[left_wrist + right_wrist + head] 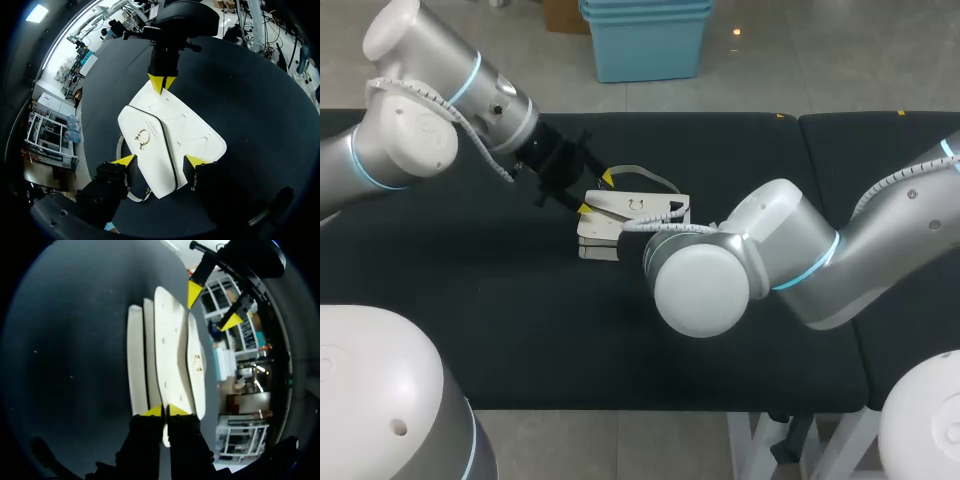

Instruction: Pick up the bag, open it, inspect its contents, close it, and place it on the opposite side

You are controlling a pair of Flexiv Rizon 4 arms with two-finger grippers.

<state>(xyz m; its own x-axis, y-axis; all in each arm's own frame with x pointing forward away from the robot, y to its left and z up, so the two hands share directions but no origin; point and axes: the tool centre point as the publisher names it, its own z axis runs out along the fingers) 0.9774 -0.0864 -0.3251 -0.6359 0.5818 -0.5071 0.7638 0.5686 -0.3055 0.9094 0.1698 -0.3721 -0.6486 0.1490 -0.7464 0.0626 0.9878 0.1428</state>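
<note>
1. A white bag (632, 210) is seen lying near the middle of the black table (500, 330), between the two arms
2. Its flap (147, 160) is edged with a dark line and is marked by a small gold clasp (141, 139); a pale strap (645, 176) is looped out on the table at the bag's far side
3. The left gripper (160, 161) is placed over the bag's left end, with its fingers held wide apart, one on each side of the flap; whether either tip touches the bag cannot be told
4. The right gripper (165, 411) is set at the opposite end, and its two yellow tips are drawn almost together on a thin edge of the bag, which is pinched between them
5. From the right wrist, the bag is shown as several pale layers side by side, running away from the fingers toward the left gripper
6. In the head view the right gripper is hidden behind its own arm
</note>
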